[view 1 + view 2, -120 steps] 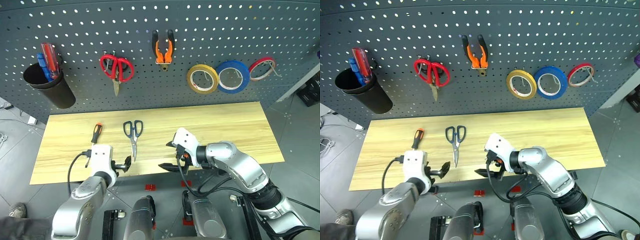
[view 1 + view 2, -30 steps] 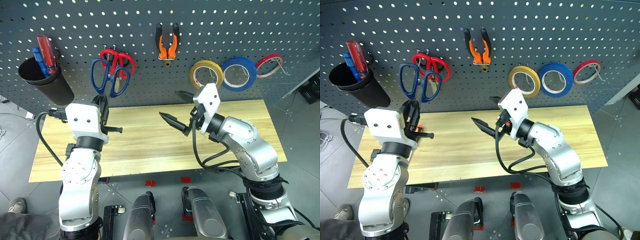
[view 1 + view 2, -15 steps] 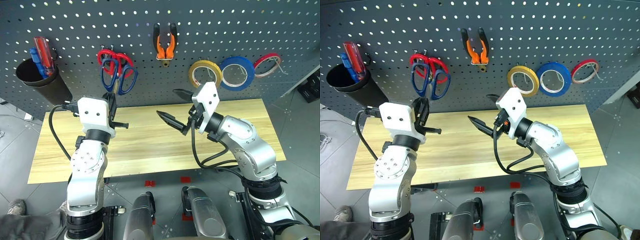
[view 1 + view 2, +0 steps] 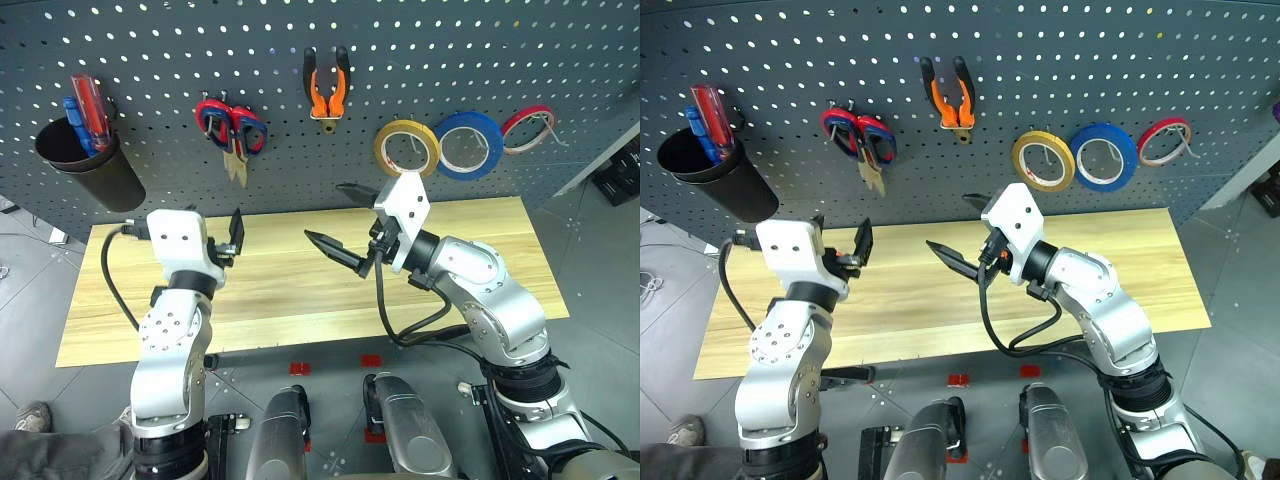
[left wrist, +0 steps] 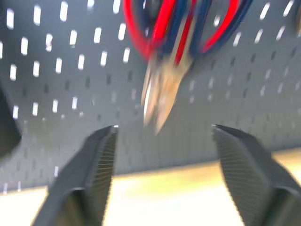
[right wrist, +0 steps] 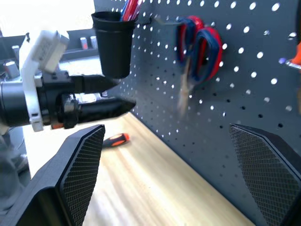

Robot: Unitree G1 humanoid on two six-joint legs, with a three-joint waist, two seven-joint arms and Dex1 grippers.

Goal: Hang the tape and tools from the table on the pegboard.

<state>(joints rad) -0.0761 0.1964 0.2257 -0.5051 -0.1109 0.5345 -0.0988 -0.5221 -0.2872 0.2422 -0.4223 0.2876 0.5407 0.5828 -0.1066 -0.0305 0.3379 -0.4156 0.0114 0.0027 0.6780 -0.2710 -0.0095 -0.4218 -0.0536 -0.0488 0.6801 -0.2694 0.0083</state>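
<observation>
Nearest, left gripper [image 4: 232, 237] and right gripper [image 4: 338, 220] hover over the light wooden table [image 4: 500, 250], fingers spread, both empty. Orange-black screwdriver [image 6: 114, 140] lies on the table. Beyond, on the dark grey pegboard [image 4: 150, 40]: dark-handled scissors [image 4: 228, 128] over red ones, orange-black pliers [image 4: 326, 92], tan-yellow tape ring [image 4: 406, 147].

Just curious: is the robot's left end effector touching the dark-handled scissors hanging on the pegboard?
Apart. Left wrist view shows the left end effector open below the dark-handled scissors, a gap between.

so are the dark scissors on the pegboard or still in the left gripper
On the pegboard: the scissors hang over the red pair, left gripper open below.
</observation>
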